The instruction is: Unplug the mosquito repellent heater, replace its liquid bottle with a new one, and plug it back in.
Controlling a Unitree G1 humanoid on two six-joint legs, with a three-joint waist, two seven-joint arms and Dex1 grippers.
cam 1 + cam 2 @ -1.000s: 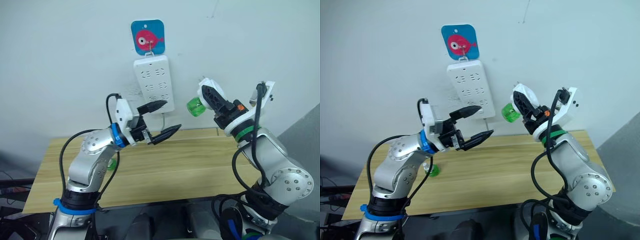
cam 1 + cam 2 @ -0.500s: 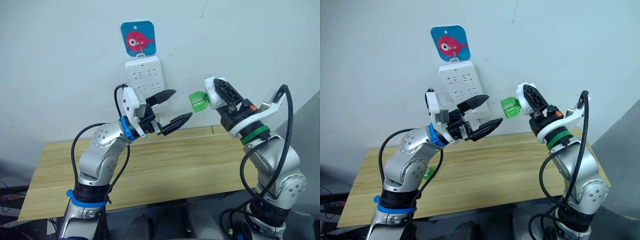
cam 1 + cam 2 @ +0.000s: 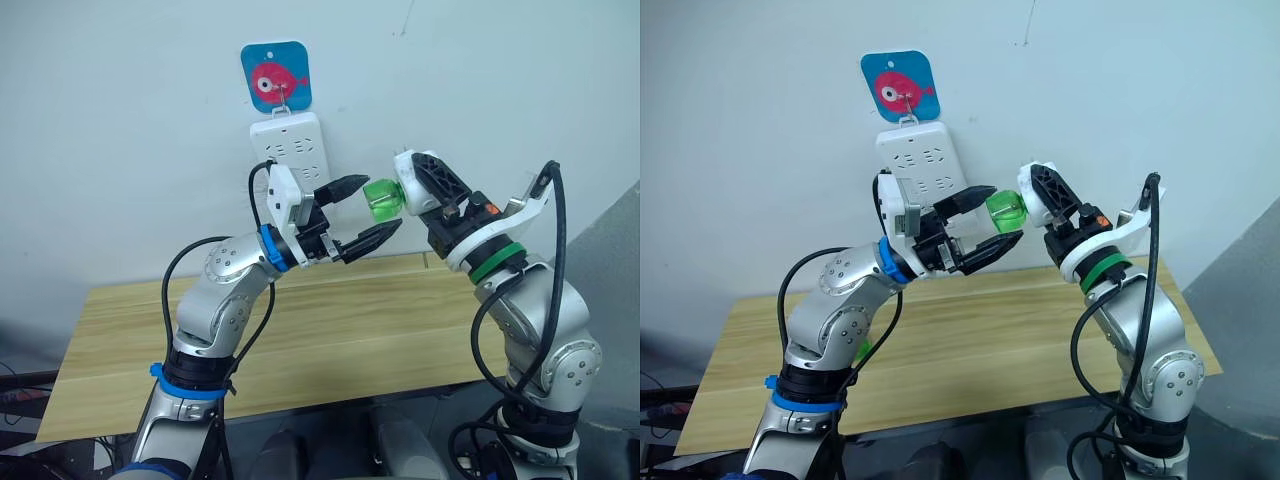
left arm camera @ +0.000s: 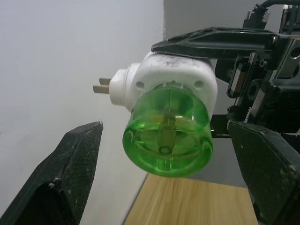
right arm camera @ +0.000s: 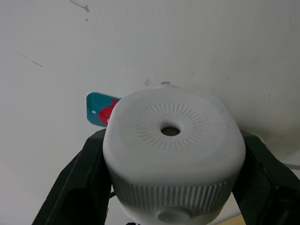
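Fingers of the left gripper (image 3: 366,212) gape around the green bottle (image 4: 167,137); they should close squarely and twist while the right gripper (image 5: 174,187) clamps the mosquito repellent heater (image 5: 172,140).

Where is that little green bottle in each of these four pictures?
Left eye view: green bottle in mid-air, between the left gripper fingers.
Right eye view: bottle at centre, below the power strip.
Left wrist view: bottle at centre, screwed into the white heater.
Right wrist view: bottle hidden behind the heater.
Shared landmark: the heater, held by the right gripper.
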